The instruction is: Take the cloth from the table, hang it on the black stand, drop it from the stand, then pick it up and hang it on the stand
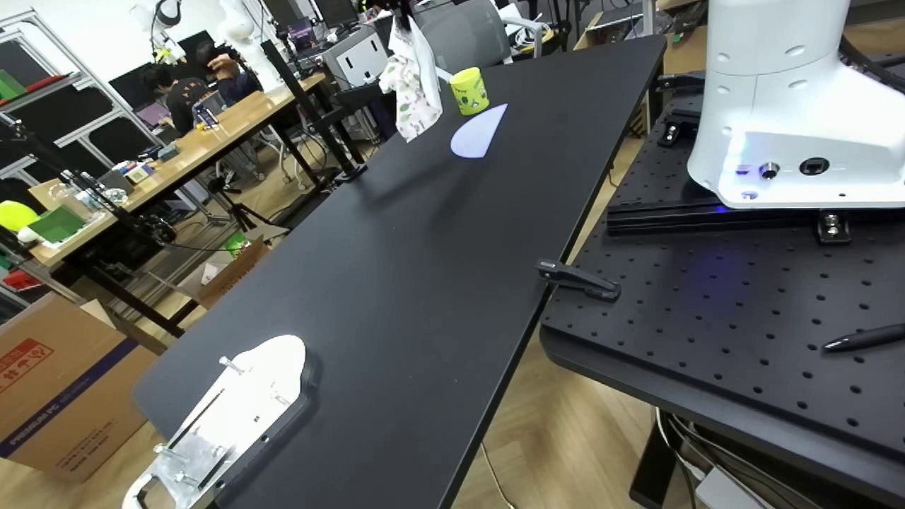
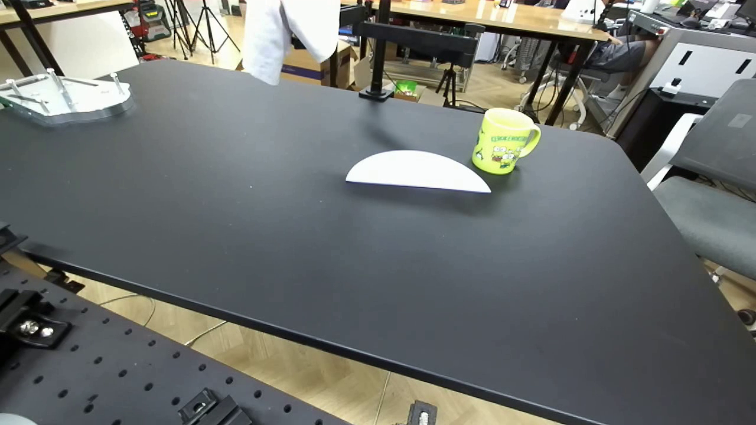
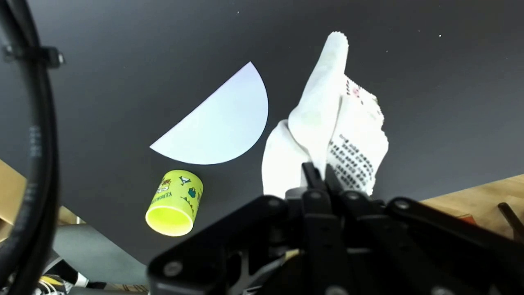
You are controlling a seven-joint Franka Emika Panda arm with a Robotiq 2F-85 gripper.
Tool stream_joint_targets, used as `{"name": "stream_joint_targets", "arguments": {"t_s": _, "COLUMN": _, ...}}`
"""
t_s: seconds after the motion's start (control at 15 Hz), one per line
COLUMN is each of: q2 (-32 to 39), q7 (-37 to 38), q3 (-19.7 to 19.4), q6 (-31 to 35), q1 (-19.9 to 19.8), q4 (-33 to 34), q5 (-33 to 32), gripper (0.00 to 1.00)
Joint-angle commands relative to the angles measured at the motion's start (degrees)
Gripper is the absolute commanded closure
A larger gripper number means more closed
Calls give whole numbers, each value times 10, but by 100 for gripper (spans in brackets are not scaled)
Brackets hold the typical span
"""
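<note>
The hand point(image 3: 319, 175) was pinching the cloth point(image 3: 315, 119) by a bunched part, its fingers drawn together on it. The cloth hung down from there in the air above the table point(image 2: 236, 224), toward the far edge, the long one across from the white robot base point(image 1: 792, 127); dark lettering and small coloured figures showed on it. At that same far edge stood the black stand point(image 2: 379, 62), upright, and in both exterior views the cloth appeared beside it; whether the two touched I could not tell. A yellow-green mug point(image 2: 502, 144) stood upright near the far corner by the grey chair point(image 2: 723, 133), just beside a white half-round piece point(image 2: 416, 171) whose straight side faced the robot-side edge. A white plate with pegs point(image 1: 261, 378) sat at the opposite far corner. A black clamp point(image 1: 580, 279) lay over the robot-side edge.
</note>
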Motion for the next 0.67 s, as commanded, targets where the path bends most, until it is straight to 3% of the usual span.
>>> {"name": "stream_joint_targets", "arguments": {"t_s": 0.0, "q2": 70, "q7": 2, "q3": 3, "q6": 38, "q1": -10, "q4": 35, "q5": -10, "gripper": 99}}
{"name": "stream_joint_targets", "arguments": {"t_s": 0.33, "q2": 154, "q7": 8, "q3": 1, "q6": 96, "q1": -3, "q4": 94, "q5": -24, "gripper": 99}}
{"name": "stream_joint_targets", "arguments": {"t_s": 0.6, "q2": 188, "q7": 5, "q3": -12, "q6": 106, "q1": 11, "q4": 135, "q5": -28, "gripper": 99}}
